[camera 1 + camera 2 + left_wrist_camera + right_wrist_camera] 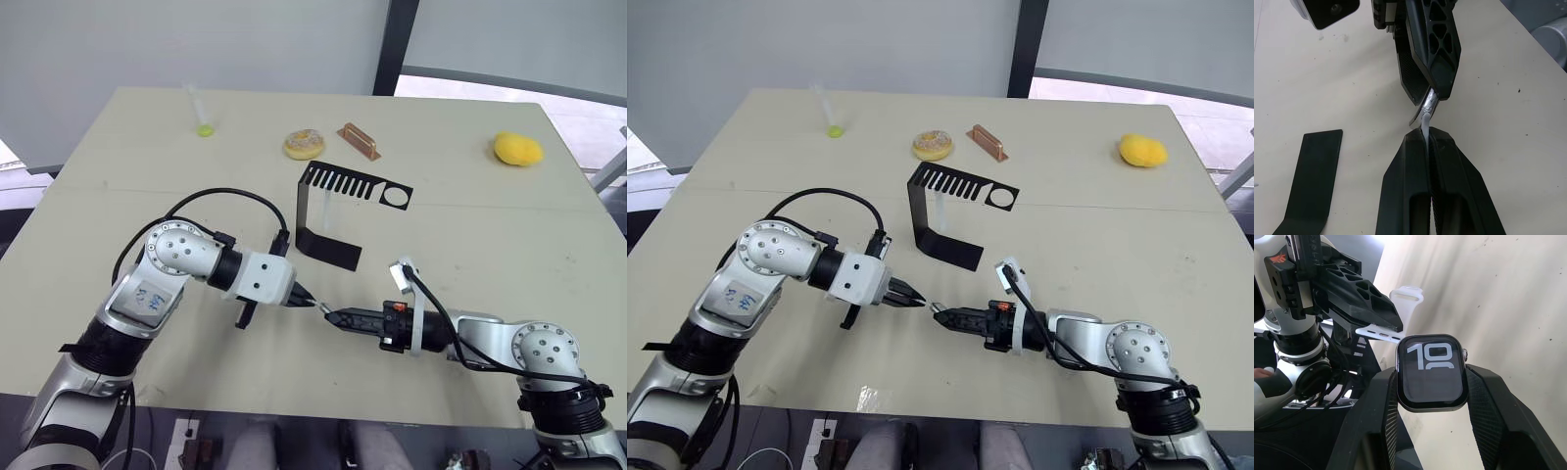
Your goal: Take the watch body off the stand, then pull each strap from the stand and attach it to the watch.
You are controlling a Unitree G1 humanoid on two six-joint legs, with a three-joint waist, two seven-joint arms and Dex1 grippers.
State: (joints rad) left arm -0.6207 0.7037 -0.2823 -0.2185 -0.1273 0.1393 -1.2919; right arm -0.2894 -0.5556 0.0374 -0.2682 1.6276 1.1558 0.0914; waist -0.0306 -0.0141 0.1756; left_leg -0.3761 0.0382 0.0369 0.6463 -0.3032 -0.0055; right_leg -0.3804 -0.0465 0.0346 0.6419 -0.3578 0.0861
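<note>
A pale beige, matte tabletop [509, 225] fills most of the head views, its surface marked by small dark specks and scuffs, with a faint seam running across it behind the thin black sheet-metal stand [338, 211]. Beyond the far edge stands a plain grey wall, split by a dark vertical post, with a brighter floor area to the right. The stand sits near the middle of the table, its flat foot down, its upright rising to a top plate with comb-like slots and a round hole. Along the far side lie a green-tipped clear tube [201, 110], a round sprinkled doughnut [304, 144], a small copper-coloured block [359, 140] and a yellow lumpy sponge [517, 149], all well apart from the arms. In front of the stand the two grippers meet tip to tip just above the table. The left gripper [1426, 134] has its black fingers pressed together on a narrow white flexible strap with a row of small holes [1396, 316]. The right gripper [1431, 374] pinches the small rounded-square watch body with black screen, white digits and silver-grey rim [1432, 372] between its two fingers, the strap's end lying right against the case's edge.
</note>
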